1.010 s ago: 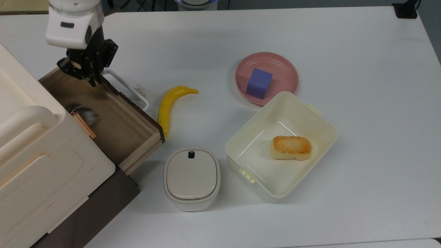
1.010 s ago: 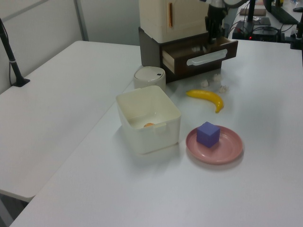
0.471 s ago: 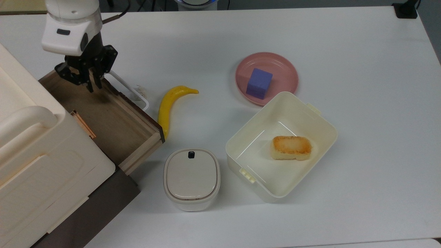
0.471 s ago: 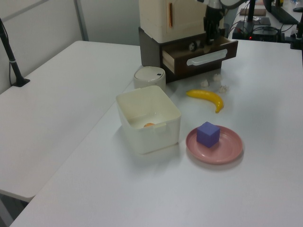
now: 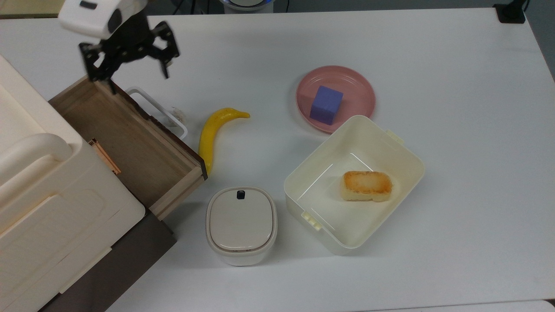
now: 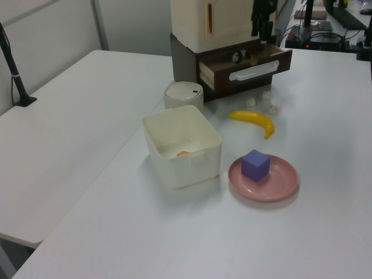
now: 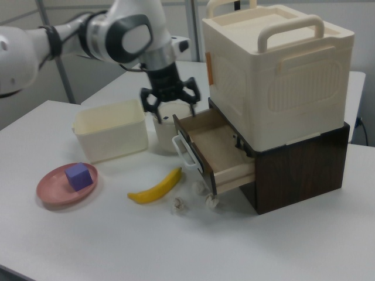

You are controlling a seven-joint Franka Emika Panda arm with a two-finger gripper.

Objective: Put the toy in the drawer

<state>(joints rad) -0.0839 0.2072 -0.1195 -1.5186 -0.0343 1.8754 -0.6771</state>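
The wooden drawer (image 5: 130,138) stands pulled out of the cream cabinet (image 5: 47,203), its dark front with the white loop handle (image 5: 158,110) facing the table. The toy (image 6: 236,56), a tiny black-and-white figure, lies deep in the drawer (image 6: 273,60) close to the cabinet body. My gripper (image 5: 129,65) hovers above the drawer's far corner by the handle, open wide with nothing between its fingers. In the right view the gripper (image 7: 170,102) shows against the lidded cream pot, just left of the drawer (image 7: 214,143).
A yellow banana (image 5: 212,132) lies just beside the drawer front. A lidded cream pot (image 5: 241,223), an open cream bin (image 5: 303,182) holding a bread piece (image 5: 367,185), and a pink plate (image 5: 360,93) with a purple cube (image 5: 325,105) stand toward the top view's right. Small white scraps (image 5: 177,113) lie by the handle.
The gripper has risen out of the drawer and spread its fingers wider. The toy, blurred on the drawer floor a second ago, has come to rest at the back under the cabinet.
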